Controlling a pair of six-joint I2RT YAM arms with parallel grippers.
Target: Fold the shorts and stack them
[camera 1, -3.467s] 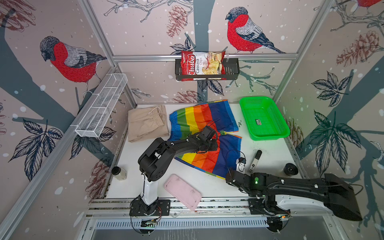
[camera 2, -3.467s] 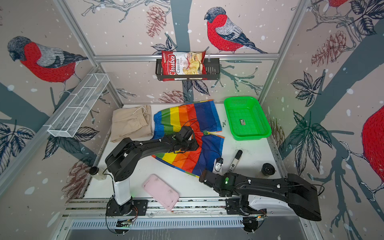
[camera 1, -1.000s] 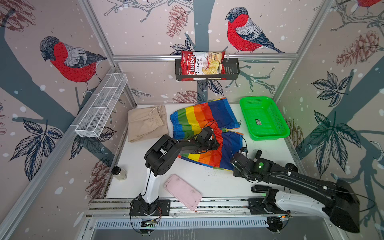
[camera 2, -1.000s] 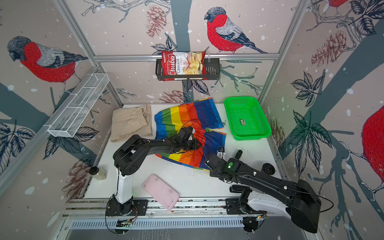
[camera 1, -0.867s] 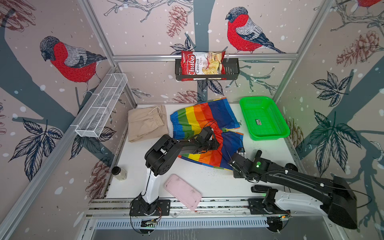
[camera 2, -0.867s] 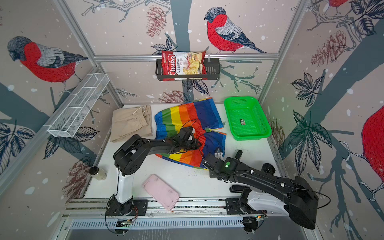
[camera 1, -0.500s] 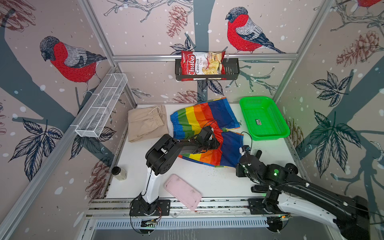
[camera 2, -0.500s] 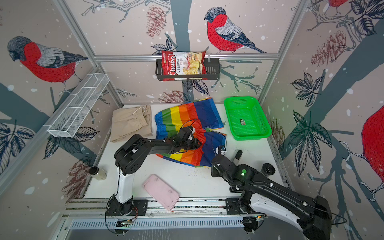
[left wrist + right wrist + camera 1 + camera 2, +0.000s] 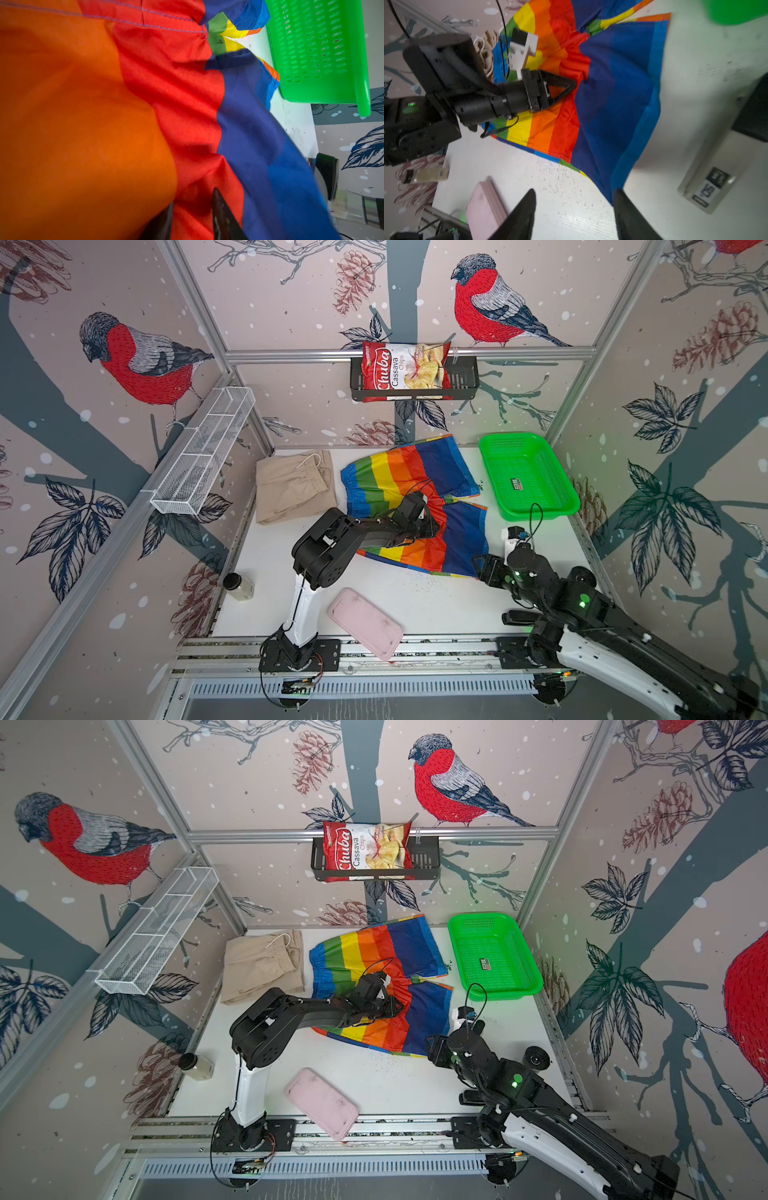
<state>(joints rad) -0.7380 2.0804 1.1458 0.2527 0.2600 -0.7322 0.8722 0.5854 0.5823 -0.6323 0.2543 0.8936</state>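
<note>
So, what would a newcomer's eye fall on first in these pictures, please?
The rainbow-striped shorts, spread across the middle of the white table, stand out first, with the left gripper pinching a fold of their red stripe. Next come the bright green basket at the table's back right and the red chips bag in the black rack on the back wall.

The right gripper (image 9: pixel 574 191) has opened and released the striped shorts (image 9: pixel 461 531); their lifted corner is still in the air by the fingertips.
</note>
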